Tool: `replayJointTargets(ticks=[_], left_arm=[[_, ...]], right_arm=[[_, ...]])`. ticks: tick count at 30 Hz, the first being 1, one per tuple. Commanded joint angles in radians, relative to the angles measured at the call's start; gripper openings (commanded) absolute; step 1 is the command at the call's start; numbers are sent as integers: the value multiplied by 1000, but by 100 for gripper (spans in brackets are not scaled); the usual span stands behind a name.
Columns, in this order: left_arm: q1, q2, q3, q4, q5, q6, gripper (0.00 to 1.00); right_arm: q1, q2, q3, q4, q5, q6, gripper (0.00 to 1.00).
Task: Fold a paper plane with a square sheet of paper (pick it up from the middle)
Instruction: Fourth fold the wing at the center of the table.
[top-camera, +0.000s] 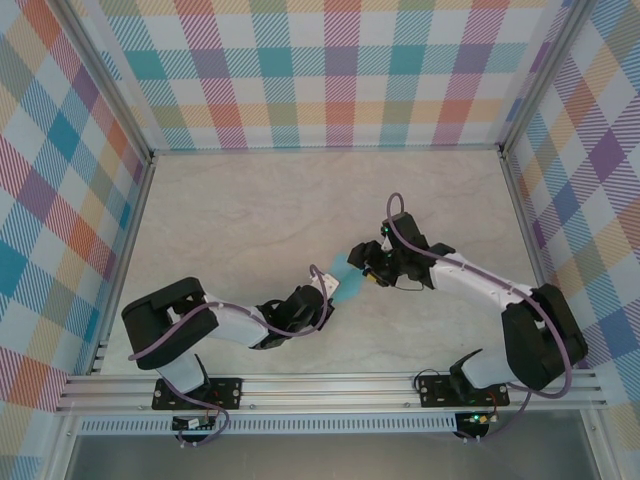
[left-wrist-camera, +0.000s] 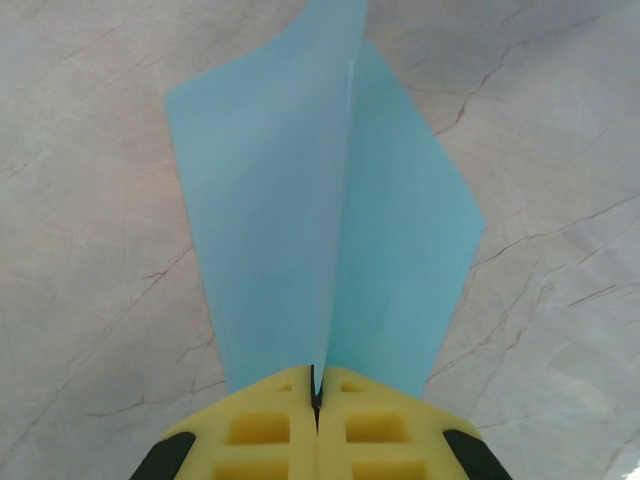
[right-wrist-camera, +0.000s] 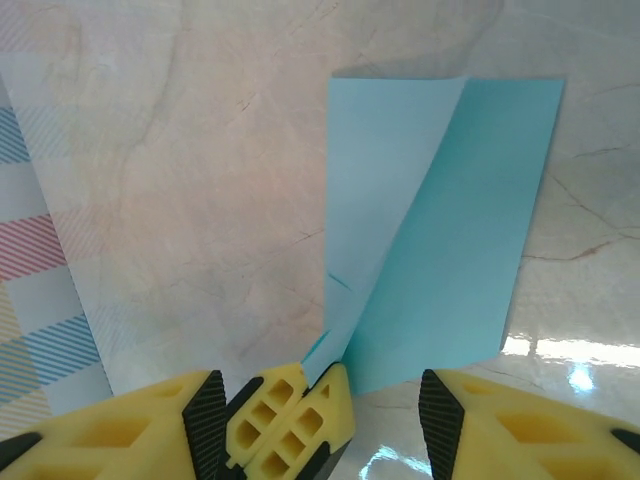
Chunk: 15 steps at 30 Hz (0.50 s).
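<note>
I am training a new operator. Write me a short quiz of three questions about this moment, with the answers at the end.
1. True or false: the right fingers are clamped on the blue paper.
2. Which fingers pinch the paper? A. the left fingers; B. the right fingers; C. both pairs.
3. Fill the gap: in the left wrist view, a straight ___ runs through the paper, away from the left fingers.

Key: 1. False, they stand apart, one on each side of the paper. 2. A. 3. crease.
</note>
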Motion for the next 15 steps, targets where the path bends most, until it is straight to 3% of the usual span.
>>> replayJointTargets(ticks=[1, 7, 15], left_arm=[[-1, -42, 7, -50, 60, -150, 0], [39, -75, 33, -127, 140, -271, 0], [84, -69, 43, -144, 207, -383, 0]], right_arm=[[-5, -28, -54, 57, 3, -106, 55], [-5, -34, -101, 132, -68, -159, 52], [-5, 78, -84, 193, -180, -189, 42]])
